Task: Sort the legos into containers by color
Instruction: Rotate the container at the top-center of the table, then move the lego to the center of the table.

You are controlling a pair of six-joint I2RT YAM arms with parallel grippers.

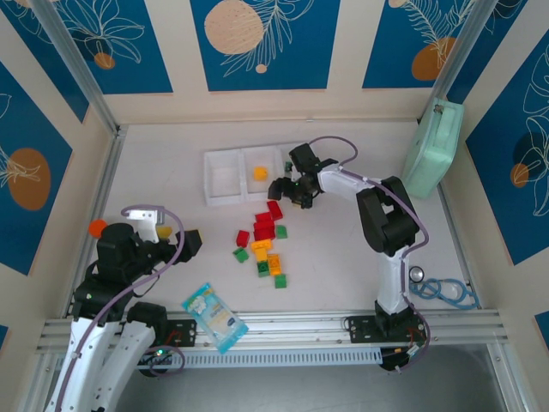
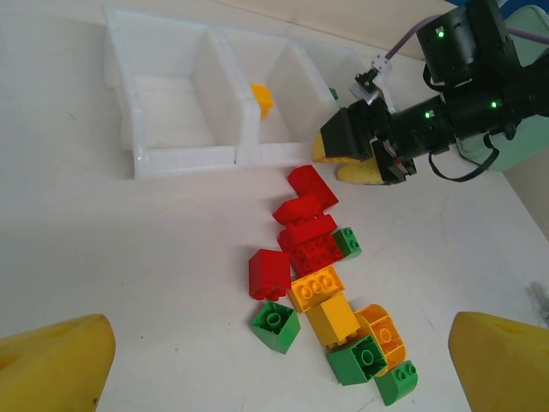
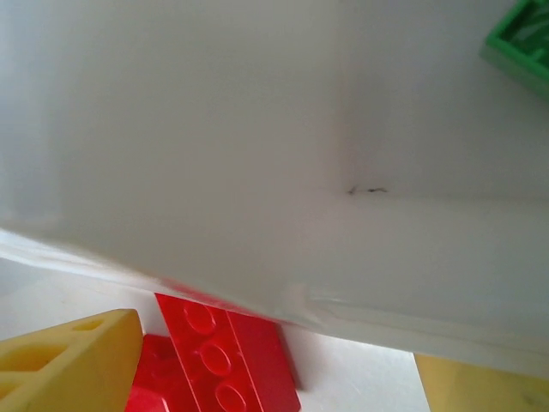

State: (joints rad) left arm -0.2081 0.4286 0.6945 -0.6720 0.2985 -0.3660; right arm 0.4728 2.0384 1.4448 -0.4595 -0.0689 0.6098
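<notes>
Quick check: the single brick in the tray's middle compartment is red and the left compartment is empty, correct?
Not quite. The brick in the middle compartment of the tray is yellow-orange, not red; the left wrist view shows it clearly. The left compartment is empty, as you said.

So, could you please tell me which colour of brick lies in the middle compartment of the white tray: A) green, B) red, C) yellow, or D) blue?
C: a single yellow brick lies in the middle compartment of the tray.
</notes>
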